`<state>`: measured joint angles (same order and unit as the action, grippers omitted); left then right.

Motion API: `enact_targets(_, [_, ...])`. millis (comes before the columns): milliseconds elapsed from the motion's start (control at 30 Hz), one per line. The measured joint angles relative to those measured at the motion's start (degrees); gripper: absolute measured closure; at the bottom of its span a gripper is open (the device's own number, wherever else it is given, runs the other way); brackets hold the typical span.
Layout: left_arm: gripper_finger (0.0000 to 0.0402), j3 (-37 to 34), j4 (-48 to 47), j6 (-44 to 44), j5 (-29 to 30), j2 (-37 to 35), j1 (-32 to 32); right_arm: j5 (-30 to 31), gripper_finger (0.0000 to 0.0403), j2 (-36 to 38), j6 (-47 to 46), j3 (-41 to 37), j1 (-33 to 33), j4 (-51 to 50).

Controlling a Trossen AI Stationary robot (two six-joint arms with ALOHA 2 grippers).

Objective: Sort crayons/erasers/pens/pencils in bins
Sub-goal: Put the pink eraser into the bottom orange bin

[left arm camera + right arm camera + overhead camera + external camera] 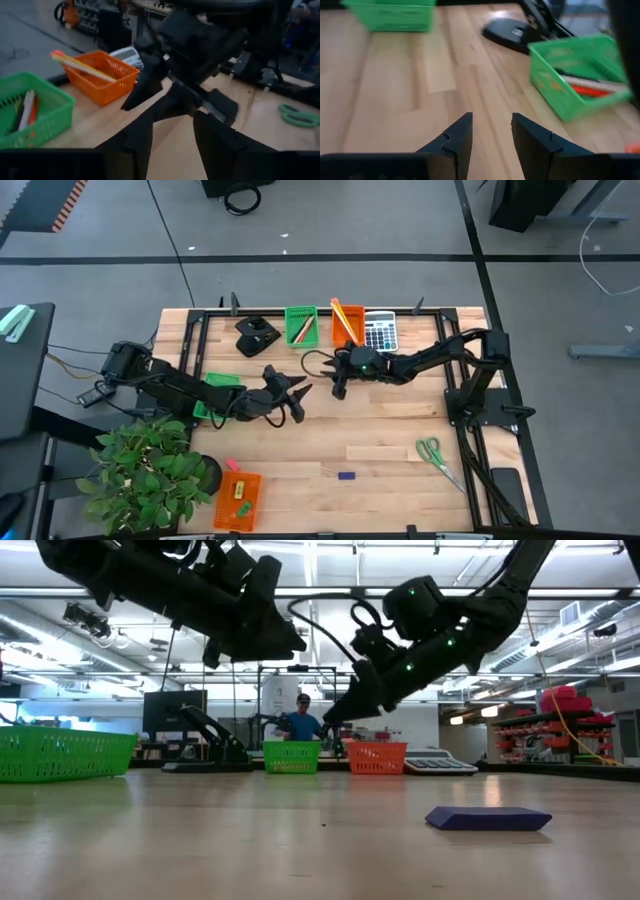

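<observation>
You have the counter (pixel 400 450) under both arms, which meet above its middle. Your left gripper (pixel 296 402) hangs in the air with its jaws apart and nothing between them. Your right gripper (pixel 340 385) faces it, close by, also above the wood; its jaws stand released and bare in its own wrist view.

At the far edge a green bin (pixel 301 326) holds crayons (pixel 303 329), and just beside it an orange bin (pixel 347 324) holds pencils (pixel 345 313) that stick out over its rim. A calculator (pixel 380 332) sits next to that orange bin. A second green bin (pixel 214 394) lies on the left under your left arm. A second orange bin (pixel 237 500) at the near edge holds erasers (pixel 241 492). Scissors (pixel 435 455) lie toward the right. One blue eraser (pixel 346 476) lies loose on the near wood, well apart from every bin.
</observation>
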<state>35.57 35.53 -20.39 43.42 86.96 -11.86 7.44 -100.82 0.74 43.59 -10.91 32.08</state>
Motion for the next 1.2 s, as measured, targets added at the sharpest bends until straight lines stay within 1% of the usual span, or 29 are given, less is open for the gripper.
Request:
enact_targets(100, [0.0256, 0.0, -0.65, -4.32, -0.16, 0.02, -0.64, -2.41, 0.026, 0.13, 3.92, 1.13, 0.65, -0.14])
enact_targets(200, [0.0261, 0.0, -1.05, -4.81, -1.56, -0.02, -1.24, -5.95, 0.026, 0.15, 7.37, 1.68, 1.09, -0.18])
enact_targets(267, [0.0265, 0.04, -2.2, -5.39, -4.41, -0.38, -1.51, -9.19, 0.026, 0.15, 8.45, 1.73, 1.46, -0.29])
enact_targets(300, [0.0267, 0.45, -3.82, -6.97, -6.72, -0.42, -1.5, -11.12, 0.026, 0.15, 8.88, 1.75, 1.67, -0.53])
enact_targets(333, [0.0269, 1.23, -7.42, -9.45, -9.7, -0.61, -1.32, -13.12, 0.026, 0.15, 9.54, 1.75, 1.82, -0.95])
enact_targets(400, [0.0271, 4.6, -20.66, -16.67, -17.66, -1.27, -0.29, -16.55, 0.026, 0.15, 11.27, 1.75, 2.13, -2.13])
enact_targets(467, [0.0271, 10.43, -39.17, -23.73, -27.38, -1.23, 0.96, -18.95, 0.026, 0.15, 13.09, 1.75, 2.48, -3.73])
enact_targets(533, [0.0269, 16.95, -57.68, -26.15, -35.17, -0.22, 1.98, -20.61, 0.026, 0.15, 13.23, 1.75, 2.53, -5.8])
enact_targets(600, [0.0266, 22.64, -70.81, -25.33, -39.72, 0.59, 2.3, -22.53, 0.026, 0.15, 13.15, 1.73, 2.5, -7.84])
enact_targets(667, [0.0265, 27.31, -80.33, -22.72, -42.41, 0.41, 2.27, -23.01, 0.026, 0.15, 13.41, 1.73, 2.48, -8.49])
enact_targets(767, [0.0268, 31.57, -89.3, -18.92, -43.18, 0.39, 1.97, -23.13, 0.026, 0.15, 12.96, 1.73, 2.43, -8.78])
enact_targets(833, [0.0271, 32.82, -93.3, -12.86, -44.73, 0.36, 1.17, -23.25, 0.026, 0.15, 12.35, 1.74, 2.44, -8.91])
enact_targets(967, [0.0271, 31.4, -96.51, 5.95, -50.31, 0.37, -1.77, -25.19, 0.026, 0.15, 9.54, 1.73, 2.48, -9.84])
enact_targets(1033, [0.0265, 29.96, -96.87, 14.47, -51.22, 0.35, -3.18, -25.92, 0.026, 0.15, 8.03, 1.47, 2.52, -9.99])
enact_targets(1133, [0.0249, 26.75, -97.02, 23.8, -51.15, 0.39, -3.7, -25.96, 0.026, 0.15, 7.27, 0.28, 2.68, -10.22])
enact_targets(1200, [0.0235, 24.46, -96.75, 28.7, -52.63, 0.39, -3.32, -25.7, 0.026, 0.15, 7.53, -0.6, 2.82, -10.12])
